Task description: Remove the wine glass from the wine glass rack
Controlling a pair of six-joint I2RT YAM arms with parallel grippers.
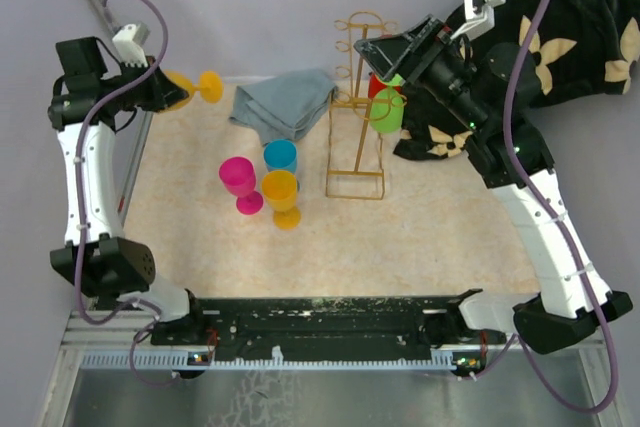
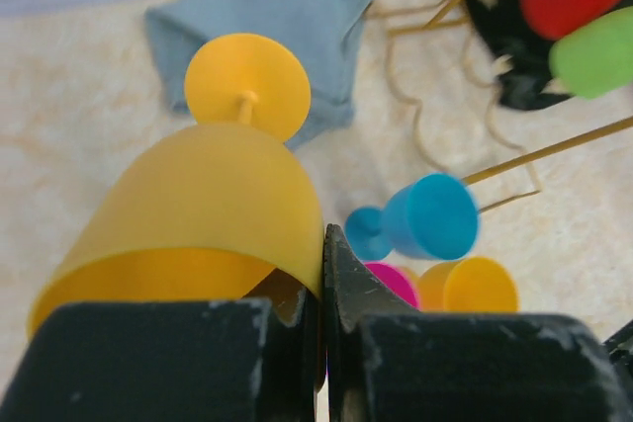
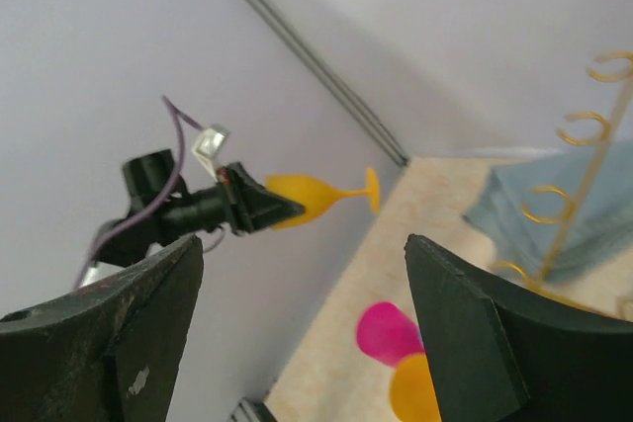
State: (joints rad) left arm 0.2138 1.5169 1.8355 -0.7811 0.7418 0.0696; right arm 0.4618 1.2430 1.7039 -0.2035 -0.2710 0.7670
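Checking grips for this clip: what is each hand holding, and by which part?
The left hand pinches the orange glass by its bowl's rim; the right hand is open, holding nothing.

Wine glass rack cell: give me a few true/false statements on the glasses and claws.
1. The left claw grips an orange wine glass by its rim. True.
2. A red wine glass and a green wine glass sit at the gold rack. True.
3. The right claw is shut on the green wine glass. False: it is open, with nothing between its fingers.
4. The pink glass, blue glass and yellow glass are on the grey-blue cloth. False: they are on the table, in front of the cloth.
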